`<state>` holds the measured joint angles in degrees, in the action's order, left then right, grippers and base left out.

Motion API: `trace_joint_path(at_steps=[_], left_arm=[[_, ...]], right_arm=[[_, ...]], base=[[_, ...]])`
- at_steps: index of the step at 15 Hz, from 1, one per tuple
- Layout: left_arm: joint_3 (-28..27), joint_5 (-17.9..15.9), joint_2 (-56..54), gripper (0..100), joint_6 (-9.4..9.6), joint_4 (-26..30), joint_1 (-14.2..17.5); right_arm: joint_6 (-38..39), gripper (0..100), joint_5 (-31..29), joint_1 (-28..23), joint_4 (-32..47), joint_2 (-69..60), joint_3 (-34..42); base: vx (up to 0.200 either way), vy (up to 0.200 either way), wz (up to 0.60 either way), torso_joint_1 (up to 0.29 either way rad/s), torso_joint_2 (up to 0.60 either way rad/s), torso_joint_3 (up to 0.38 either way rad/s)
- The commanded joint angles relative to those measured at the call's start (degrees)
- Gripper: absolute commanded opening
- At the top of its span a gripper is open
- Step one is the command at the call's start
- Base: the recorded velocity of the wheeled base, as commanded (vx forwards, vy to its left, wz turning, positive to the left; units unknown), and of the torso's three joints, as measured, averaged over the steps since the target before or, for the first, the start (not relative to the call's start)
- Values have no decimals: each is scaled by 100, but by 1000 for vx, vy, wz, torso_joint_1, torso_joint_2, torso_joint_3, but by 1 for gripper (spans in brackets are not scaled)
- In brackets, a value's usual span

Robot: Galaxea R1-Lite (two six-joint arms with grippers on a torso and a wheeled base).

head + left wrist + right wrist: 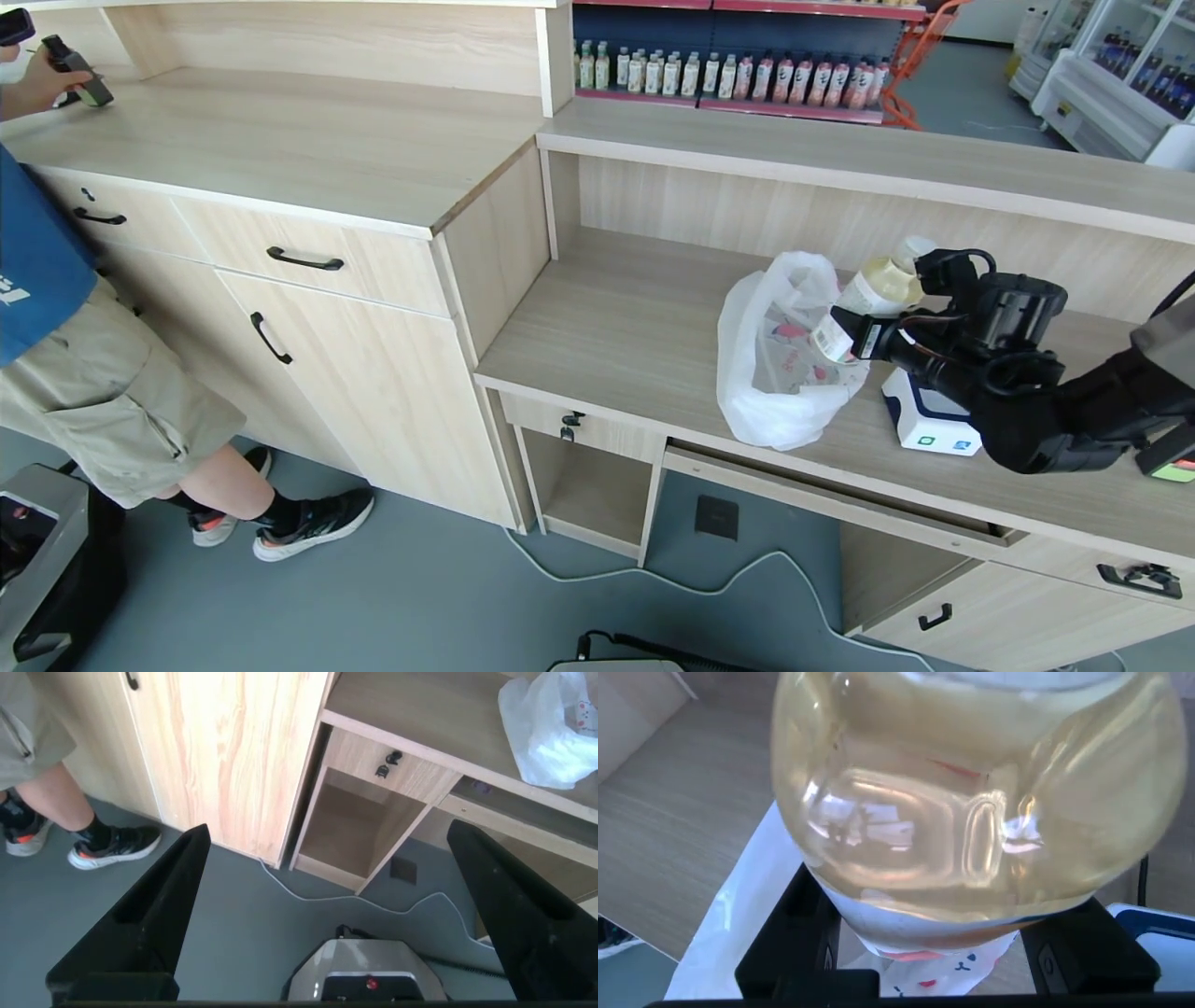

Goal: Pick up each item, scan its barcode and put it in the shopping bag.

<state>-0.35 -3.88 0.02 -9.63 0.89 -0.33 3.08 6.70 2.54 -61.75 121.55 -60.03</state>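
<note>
While goods [790, 353] sit in the bag [752, 392], one bottle [873, 291] is pinched by the right gripper [851, 338], unbagged. The left gripper [329, 833] is spread.

Left of shopping bag [775, 373]: counter [616, 327] is lying bare to side panel [499, 243].
Right: scanner [929, 420] is standing just beside.
Behind: back wall [709, 215] is closing in.
Above: bottle [864, 299] is hanging at bag's right edge.
</note>
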Motion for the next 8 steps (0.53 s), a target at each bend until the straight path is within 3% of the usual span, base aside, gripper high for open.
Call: trace_joint_path(at_steps=[1,8], left_arm=[[0,1,-2,100,-4,-1,-2],[0,1,-2,100,-4,-1,-2]], right_arm=[[-10,0,-20,151,-13,220,-53],[-133,0,-11,177,-233,598,-176]], base=[[0,0,0,0,0,0],[0,0,0,0,0,0]])
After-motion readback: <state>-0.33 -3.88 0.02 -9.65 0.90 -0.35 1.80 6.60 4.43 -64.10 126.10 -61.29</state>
